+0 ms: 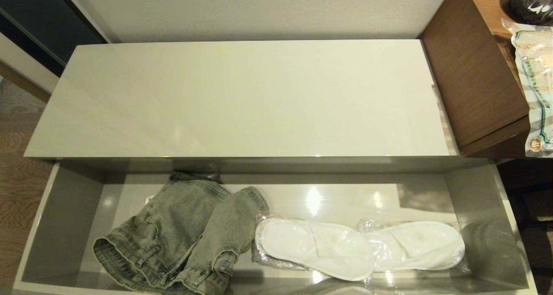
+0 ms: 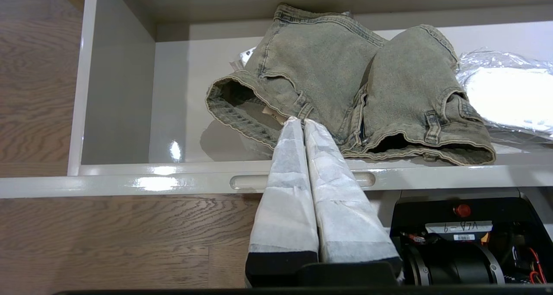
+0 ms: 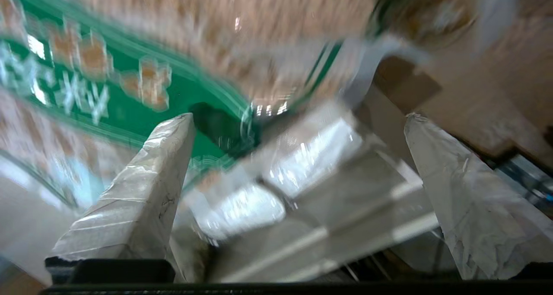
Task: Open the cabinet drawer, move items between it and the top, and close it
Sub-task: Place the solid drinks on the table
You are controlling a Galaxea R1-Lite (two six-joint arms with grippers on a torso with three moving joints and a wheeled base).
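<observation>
The cabinet drawer stands pulled out below the bare glossy top. Folded grey jeans lie in its left half. The clear packet with green-white labels rests on the brown desk at the far right, overhanging its edge. Neither gripper shows in the head view. In the left wrist view my left gripper is shut and empty, over the drawer's front rail at a notch, tips near the jeans. My right gripper is open just by the blurred packet.
White slippers in clear plastic fill the drawer's right half, beside the jeans. The brown wood-grain desk rises right of the cabinet, with a dark round object at its back. Wooden floor lies to the left.
</observation>
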